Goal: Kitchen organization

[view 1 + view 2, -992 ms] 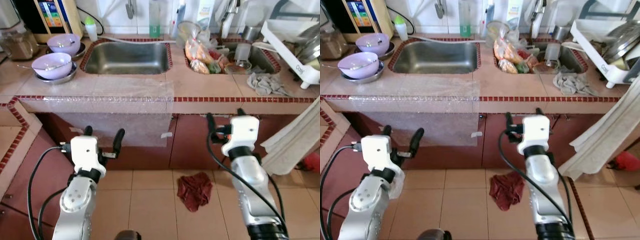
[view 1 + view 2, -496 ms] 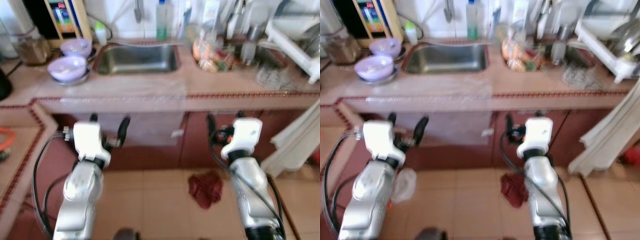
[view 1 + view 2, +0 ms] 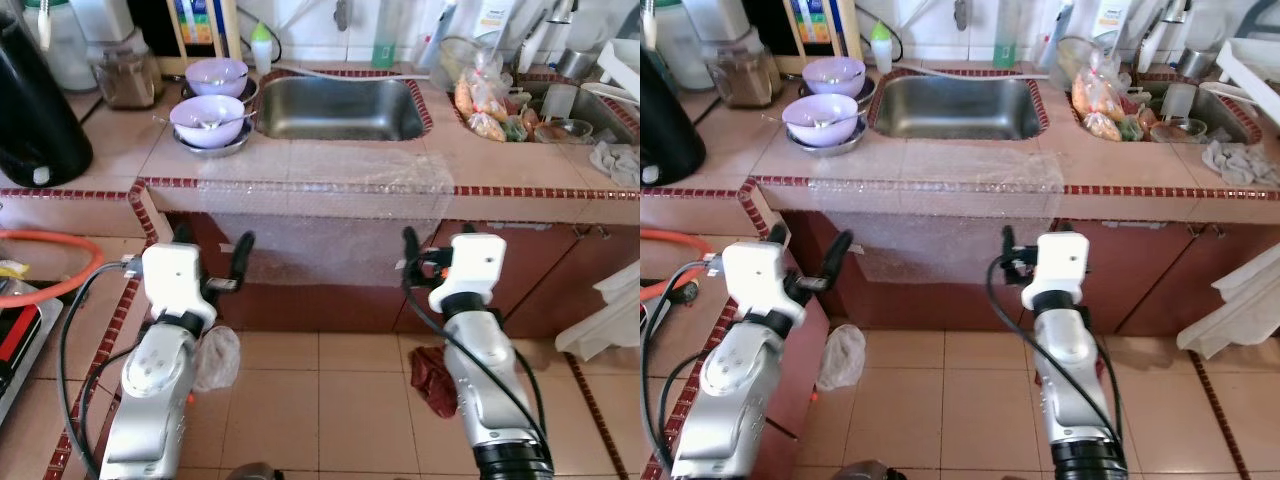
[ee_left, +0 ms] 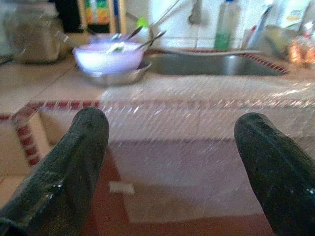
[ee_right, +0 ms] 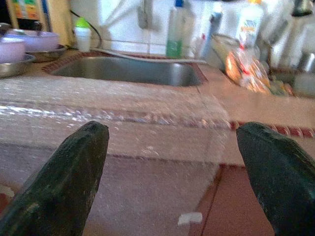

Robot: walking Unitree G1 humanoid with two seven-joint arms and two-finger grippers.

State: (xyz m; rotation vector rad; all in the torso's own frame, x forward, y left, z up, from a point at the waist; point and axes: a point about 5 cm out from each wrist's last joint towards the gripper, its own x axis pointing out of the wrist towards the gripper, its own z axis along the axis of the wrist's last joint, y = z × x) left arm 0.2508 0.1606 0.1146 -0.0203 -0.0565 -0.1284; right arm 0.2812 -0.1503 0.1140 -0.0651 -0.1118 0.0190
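Steel sink [image 3: 338, 106]: basin holds nothing visible. Left of the sink, two lilac bowls [image 3: 208, 114] with spoons sit on steel plates. Right of the sink, a plastic bag of produce [image 3: 478, 98] lies in a second basin. Left gripper [image 3: 208, 262] and right gripper [image 3: 432, 250] hover below the sink, fingers spread, grasping nothing.

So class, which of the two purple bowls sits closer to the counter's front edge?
The bowl on the metal plate; the other bowl sits behind it, nearer the wall.
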